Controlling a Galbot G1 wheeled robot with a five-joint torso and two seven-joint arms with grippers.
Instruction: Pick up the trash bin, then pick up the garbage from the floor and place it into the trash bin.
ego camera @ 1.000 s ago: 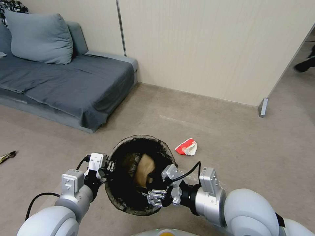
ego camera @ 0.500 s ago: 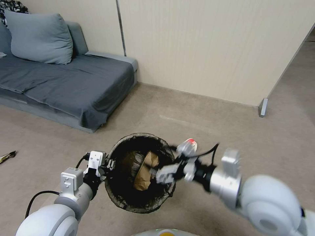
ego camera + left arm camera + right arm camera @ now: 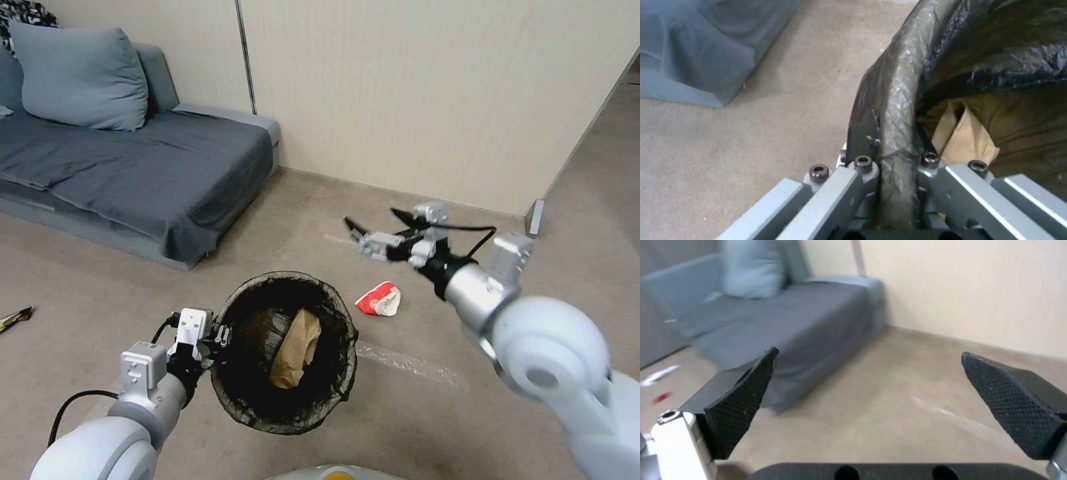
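Observation:
The trash bin [image 3: 283, 413], lined with a dark bag, hangs just above the floor in front of me. My left gripper [image 3: 217, 335] is shut on its rim [image 3: 898, 110] at the bin's left side. A brown paper bag [image 3: 297, 347] [image 3: 967, 138] lies inside the bin. A red-and-white crumpled carton [image 3: 379, 299] lies on the floor just right of the bin. My right gripper [image 3: 372, 220] [image 3: 867, 386] is held up in the air beyond the carton, open and empty, its black pads [image 3: 740, 400] wide apart.
A grey sofa [image 3: 133, 167] [image 3: 786, 320] with a cushion stands at the left against the beige wall [image 3: 413, 100]. A shiny wrapper [image 3: 15, 319] lies at the far left floor edge. A metal partition foot [image 3: 535, 219] stands at the right. A strip of clear tape [image 3: 407, 363] is on the floor.
My right gripper has come out of the bin, risen and swung forward over the floor beyond the carton. The brown paper bag stays in the bin. The left arm has held still.

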